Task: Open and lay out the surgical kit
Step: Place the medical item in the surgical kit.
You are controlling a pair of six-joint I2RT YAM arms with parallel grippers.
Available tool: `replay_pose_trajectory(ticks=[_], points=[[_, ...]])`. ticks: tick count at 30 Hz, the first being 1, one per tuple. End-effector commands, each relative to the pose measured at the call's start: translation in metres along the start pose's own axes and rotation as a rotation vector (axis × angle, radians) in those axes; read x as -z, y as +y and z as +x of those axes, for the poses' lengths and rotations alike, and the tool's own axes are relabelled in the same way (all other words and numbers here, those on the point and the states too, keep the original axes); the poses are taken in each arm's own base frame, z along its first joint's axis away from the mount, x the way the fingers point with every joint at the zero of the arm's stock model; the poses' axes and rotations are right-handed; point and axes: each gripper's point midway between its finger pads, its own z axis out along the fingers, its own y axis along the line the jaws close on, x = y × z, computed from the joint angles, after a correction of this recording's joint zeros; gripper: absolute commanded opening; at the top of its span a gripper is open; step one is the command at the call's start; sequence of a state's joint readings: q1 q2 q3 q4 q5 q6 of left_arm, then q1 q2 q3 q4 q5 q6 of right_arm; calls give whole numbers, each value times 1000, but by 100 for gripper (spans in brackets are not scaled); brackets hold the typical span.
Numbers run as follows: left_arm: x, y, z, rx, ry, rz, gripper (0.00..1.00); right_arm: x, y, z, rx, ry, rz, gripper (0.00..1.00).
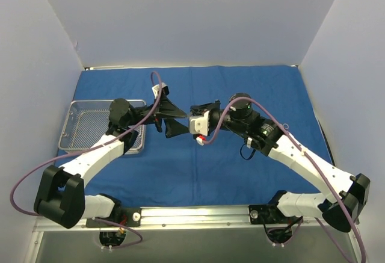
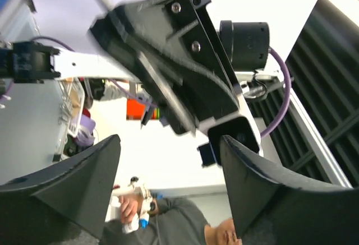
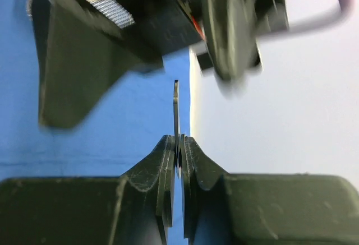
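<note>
The royal-blue cloth [image 1: 240, 173] lies spread flat over the table. The silver wire-mesh tray [image 1: 90, 132] sits on its left edge, partly under my left arm. My right gripper [image 3: 176, 144] is shut on a thin steel instrument [image 3: 176, 102], seen edge-on and sticking out past the fingertips. In the top view the right gripper [image 1: 191, 111] is held above the cloth's middle and points left. My left gripper [image 1: 173, 119] is open, faces it, and its jaws stand either side of the right fingertips. In the left wrist view the right gripper [image 2: 174, 71] fills the space beyond the open left gripper [image 2: 171, 183].
White walls close in the table at the back and both sides. A metal rail [image 1: 192, 215] with both arm bases runs along the near edge. Purple cables loop off both arms. The left wrist view also looks out at a person and shelves.
</note>
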State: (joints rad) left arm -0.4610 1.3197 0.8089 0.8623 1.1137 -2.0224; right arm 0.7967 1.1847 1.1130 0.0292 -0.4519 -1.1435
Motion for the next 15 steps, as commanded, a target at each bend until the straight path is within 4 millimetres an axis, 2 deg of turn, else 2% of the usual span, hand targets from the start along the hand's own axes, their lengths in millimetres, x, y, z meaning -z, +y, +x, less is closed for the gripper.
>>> replay_pose_trajectory(ticks=[1, 6, 7, 9, 10, 12, 13, 14, 15], points=[[20, -27, -5, 303, -44, 13, 81, 12, -24, 2, -86, -16, 107, 0], [42, -14, -23, 286, -154, -49, 87, 24, -12, 20, -208, 26, 92, 0], [53, -6, -36, 285, -212, -80, 90, 27, -5, 28, -276, 47, 90, 0], [66, 0, -48, 267, -291, -112, 90, 31, 3, 39, -361, 80, 95, 0], [79, 13, -60, 268, -359, -155, 91, 32, 13, 45, -453, 107, 88, 0], [91, 20, -76, 264, -404, -207, 90, 36, 16, 60, -579, 185, 137, 0], [100, 39, -82, 262, -443, -279, 90, 38, 27, 69, -647, 236, 119, 0], [110, 35, -95, 239, -491, -313, 90, 40, 27, 69, -737, 255, 137, 0], [117, 41, -100, 235, -521, -366, 90, 42, 29, 75, -786, 294, 150, 0]])
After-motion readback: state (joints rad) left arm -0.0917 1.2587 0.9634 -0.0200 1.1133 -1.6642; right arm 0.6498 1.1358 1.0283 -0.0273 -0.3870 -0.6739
